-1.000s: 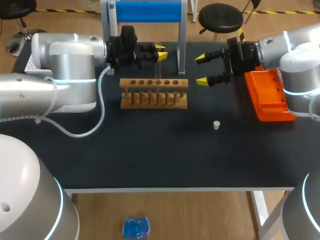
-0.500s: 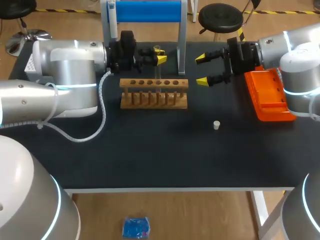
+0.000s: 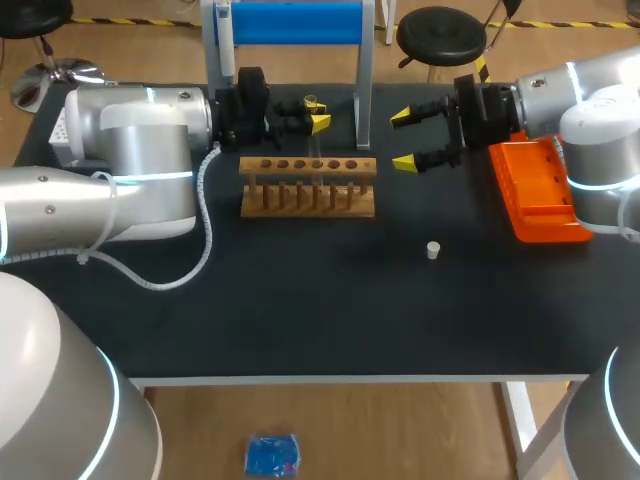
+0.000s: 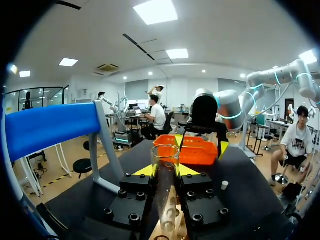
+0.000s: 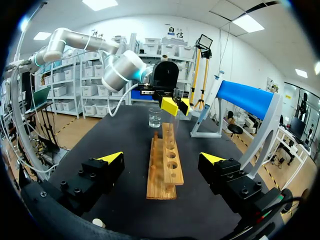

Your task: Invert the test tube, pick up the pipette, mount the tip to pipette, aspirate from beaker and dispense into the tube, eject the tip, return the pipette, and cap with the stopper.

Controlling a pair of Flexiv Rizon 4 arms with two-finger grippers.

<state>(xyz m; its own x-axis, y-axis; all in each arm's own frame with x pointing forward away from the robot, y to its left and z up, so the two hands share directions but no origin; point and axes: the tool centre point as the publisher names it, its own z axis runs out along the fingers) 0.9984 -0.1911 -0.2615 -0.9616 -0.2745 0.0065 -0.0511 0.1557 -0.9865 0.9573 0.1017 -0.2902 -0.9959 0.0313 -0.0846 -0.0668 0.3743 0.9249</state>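
Noting left gripper point(image 4: 165, 170) clamped on the glass test tube point(image 4: 165, 197), a finger on each side and the tube's open mouth just past the yellow tips. I see the tube's lower end in a hole of the wooden rack point(image 3: 308, 186). Right gripper point(image 3: 404, 141) is spread wide, just beside the orange tip box point(image 3: 540, 195). Beaker point(image 5: 155, 118) stands beyond the rack from my right gripper. White stopper point(image 3: 433, 250) lies on the table point(image 3: 300, 310), apart from the rack.

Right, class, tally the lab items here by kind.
Clear glass test tube: 1
Clear glass beaker: 1
Wooden tube rack: 1
Small white stopper: 1
Orange plastic tray: 1
Blue-topped pipette stand: 1
White pipette: 1
Total: 7
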